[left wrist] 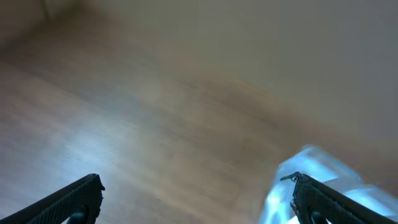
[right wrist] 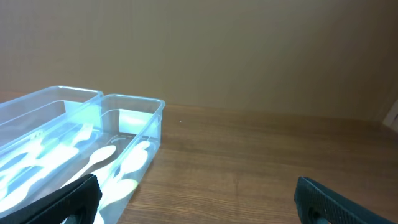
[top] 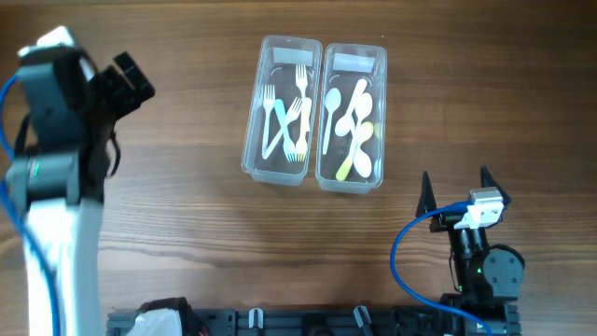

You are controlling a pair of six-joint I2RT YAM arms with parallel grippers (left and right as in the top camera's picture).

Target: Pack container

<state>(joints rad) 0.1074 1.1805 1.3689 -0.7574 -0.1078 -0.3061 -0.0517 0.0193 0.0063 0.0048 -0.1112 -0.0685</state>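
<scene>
Right tool (top: 457, 189) sits empty above the wooden surface (top: 187, 224), fingers apart. Ahead and to its left lie the fork container (top: 280, 51) and spoon container (top: 353, 56), side by side. Left tool (top: 135, 79), likewise spread and empty, is well apart from both.

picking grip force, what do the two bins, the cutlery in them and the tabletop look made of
Fork bin and spoon bin: clear, glossy hard plastic by the look; the cutlery and wood grain show through them.
Forks and spoons: probably light plastic, in pale white, blue and yellow with no metal shine.
Table: wood or wood-look laminate, brown grain lines with a soft sheen.
</scene>
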